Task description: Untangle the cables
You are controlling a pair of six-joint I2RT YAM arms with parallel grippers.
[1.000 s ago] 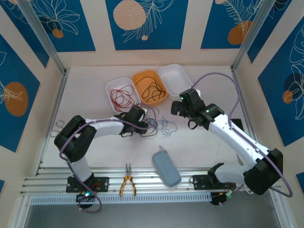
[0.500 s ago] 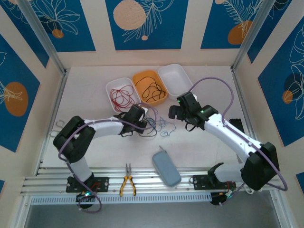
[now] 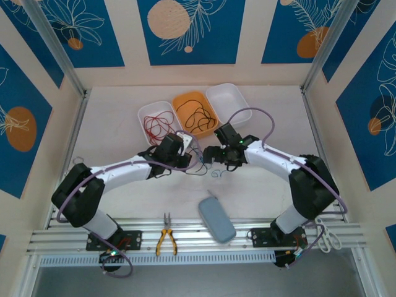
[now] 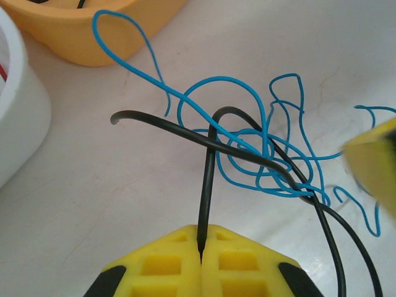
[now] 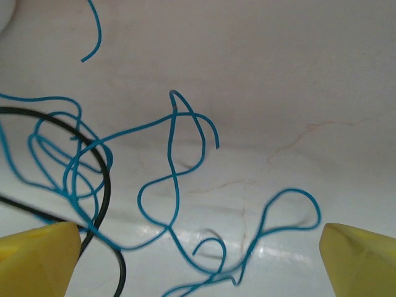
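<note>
Cables (image 4: 253, 154): left gripper (image 4: 201, 255) clamped on the black cable (image 4: 206, 185), which enters the blue cable (image 4: 216, 78) knot on the table (image 4: 93, 185) beside the orange tray (image 4: 93, 43). Right gripper (image 5: 199, 257) jaws apart over blue loops. Recommend pinning blue, then drawing black out slowly.

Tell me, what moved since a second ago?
The right gripper swung left across the table to the wire tangle and now hovers open over the blue wires. The left arm stretched out, its elbow sliding toward the near left. The left gripper, shut on a black wire, moved up. The tubs, pliers and grey case stayed put.
</note>
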